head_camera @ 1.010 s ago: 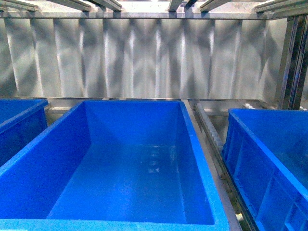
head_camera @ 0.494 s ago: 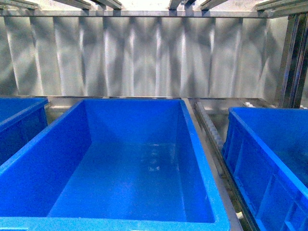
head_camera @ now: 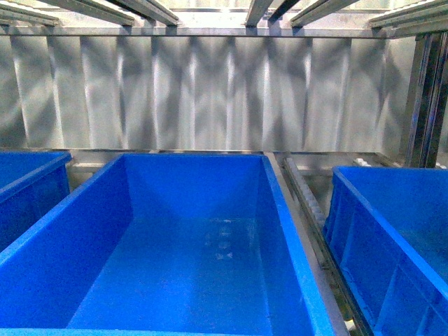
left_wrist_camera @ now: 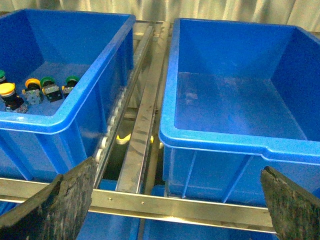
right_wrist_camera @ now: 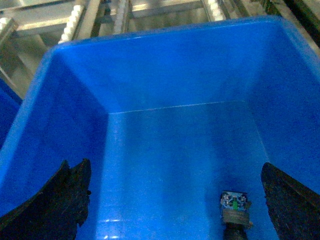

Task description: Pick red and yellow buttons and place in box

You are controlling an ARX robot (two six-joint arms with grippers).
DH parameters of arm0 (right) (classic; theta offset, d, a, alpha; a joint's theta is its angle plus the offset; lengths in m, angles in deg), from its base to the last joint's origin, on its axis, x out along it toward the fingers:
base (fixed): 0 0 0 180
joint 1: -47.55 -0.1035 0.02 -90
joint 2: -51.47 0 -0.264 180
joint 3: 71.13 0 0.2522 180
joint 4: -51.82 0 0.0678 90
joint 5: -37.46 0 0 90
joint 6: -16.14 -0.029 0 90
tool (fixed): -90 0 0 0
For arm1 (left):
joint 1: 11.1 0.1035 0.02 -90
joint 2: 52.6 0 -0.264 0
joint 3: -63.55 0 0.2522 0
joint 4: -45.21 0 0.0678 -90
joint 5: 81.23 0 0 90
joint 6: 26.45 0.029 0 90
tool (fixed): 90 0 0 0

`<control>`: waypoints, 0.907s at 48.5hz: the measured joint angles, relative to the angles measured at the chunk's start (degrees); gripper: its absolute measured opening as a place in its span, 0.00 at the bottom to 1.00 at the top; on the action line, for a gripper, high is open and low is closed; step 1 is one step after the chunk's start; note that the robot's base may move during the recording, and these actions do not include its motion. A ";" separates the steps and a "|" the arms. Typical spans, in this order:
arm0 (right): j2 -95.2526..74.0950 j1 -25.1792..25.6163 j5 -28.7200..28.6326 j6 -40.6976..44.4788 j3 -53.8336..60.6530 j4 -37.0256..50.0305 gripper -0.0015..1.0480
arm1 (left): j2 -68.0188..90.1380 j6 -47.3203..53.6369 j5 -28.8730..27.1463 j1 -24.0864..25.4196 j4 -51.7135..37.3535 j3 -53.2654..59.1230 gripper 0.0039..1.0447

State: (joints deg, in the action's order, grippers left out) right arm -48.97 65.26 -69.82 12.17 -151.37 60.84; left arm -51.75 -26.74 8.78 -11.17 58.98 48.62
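Between the arms, in the front view, sits the box, a deep bright-blue bin with bare smooth walls and nothing lying on its floor. A ribbed metal back wall stands behind it, and a roller rail runs along its right side, between it and the right bin.

From the left wrist camera, the left gripper is spread wide and holds nothing. Its two dark fingers show only at the lower corners of the picture. It hangs above the steel frame in front of two bins. The left bin holds the buttons, which lie together on its floor near one wall: two yellow buttons, one at the picture's edge and one just beside it, and green buttons next to them. The neighbouring bin there is probably the same box, though the view alone does not settle it.

From the right wrist camera, the right gripper is also wide apart and empty, and hangs over the right bin. A single button lies on that bin's floor, well apart from the walls, with its terminal end away from the camera. Its cap is in shadow and I cannot tell its colour.
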 joint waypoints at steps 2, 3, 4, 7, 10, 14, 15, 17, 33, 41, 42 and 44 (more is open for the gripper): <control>2.73 0.48 -0.79 -1.14 2.84 0.70 0.94 | 0.00 0.00 0.00 0.00 0.00 0.00 0.93; 4.31 0.79 -1.27 -1.68 4.52 1.03 0.94 | 0.00 0.00 0.00 0.00 0.00 0.00 0.93; 5.90 1.05 -1.70 -2.36 6.14 1.40 0.94 | 0.00 0.00 0.00 0.00 0.00 0.00 0.93; 9.86 1.51 -2.75 -4.02 9.75 2.40 0.94 | 0.00 0.00 0.00 0.00 0.00 0.00 0.93; 15.43 1.33 -1.25 -2.47 15.17 8.11 0.85 | 0.00 0.00 0.00 0.00 0.00 0.00 0.93; 26.71 -1.01 1.53 1.46 25.90 10.75 0.68 | 0.00 0.02 0.00 0.00 0.00 0.00 0.93; 28.81 -1.57 1.97 1.84 27.93 10.73 0.65 | 0.00 0.02 0.00 0.00 0.00 0.00 0.93; 32.94 -2.69 2.84 2.27 31.98 10.47 0.58 | 0.00 0.00 0.00 0.00 0.00 0.00 0.93; 57.18 -10.21 10.14 3.58 53.86 7.48 0.04 | 0.00 0.00 0.00 0.00 0.00 0.00 0.93; 61.61 -12.15 11.89 3.76 57.55 6.62 0.03 | 0.00 0.00 0.00 0.00 0.00 0.00 0.93; 61.88 -12.24 12.02 3.76 57.75 6.56 0.03 | 0.00 0.02 0.00 0.00 0.00 0.00 0.93; 63.12 -13.90 14.97 3.78 58.45 5.99 0.03 | 0.00 0.02 0.00 0.00 0.00 0.00 0.93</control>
State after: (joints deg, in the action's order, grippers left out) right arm 14.15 51.36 -54.85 15.96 -92.93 66.83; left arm -51.75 -26.72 8.78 -11.17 58.98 48.62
